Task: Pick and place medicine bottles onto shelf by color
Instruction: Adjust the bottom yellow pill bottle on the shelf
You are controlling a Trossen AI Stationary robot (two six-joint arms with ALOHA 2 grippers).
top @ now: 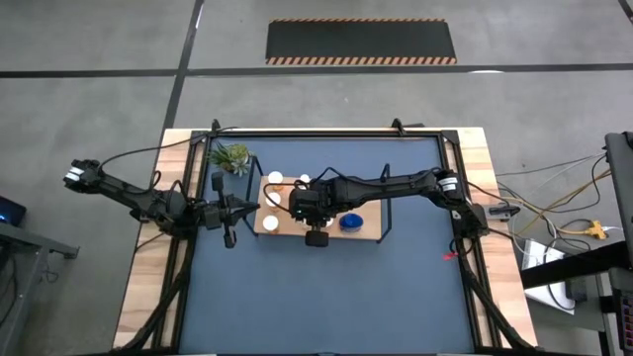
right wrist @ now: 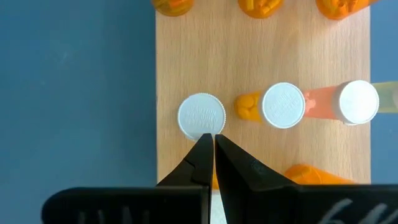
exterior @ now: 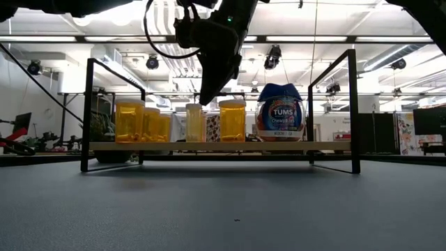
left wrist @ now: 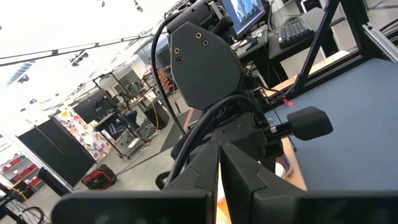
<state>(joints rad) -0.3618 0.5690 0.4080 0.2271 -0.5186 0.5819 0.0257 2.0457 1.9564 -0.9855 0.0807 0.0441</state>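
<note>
Light-wood shelf looks only partly full from what I see. Low view: orange bottles in a row on the board, first orange bottle at one end, another orange bottle mid-board, blue Tums bottle at the other end by itself. So colour grouping seems mostly done, imo.

Right gripper is over the shelf, fingers pinched together w/ only a sliver of gap, holding nothing. White-capped bottle sits directly ahead of the tips, cap just beyond them; can't tell if they touch. Two more caps further along the same line, nearest one, then the end cap. More orange bodies beyond those, along the board's far edge.

Left gripper parked beside the shelf's short end, over the dark-blue mat; fingers look pressed together in the left wrist view, nothing in them.

No loose bottles on the mat in the high or low view. Judging by that, little or nothing left to place. Plant untouched in the corner.
</note>
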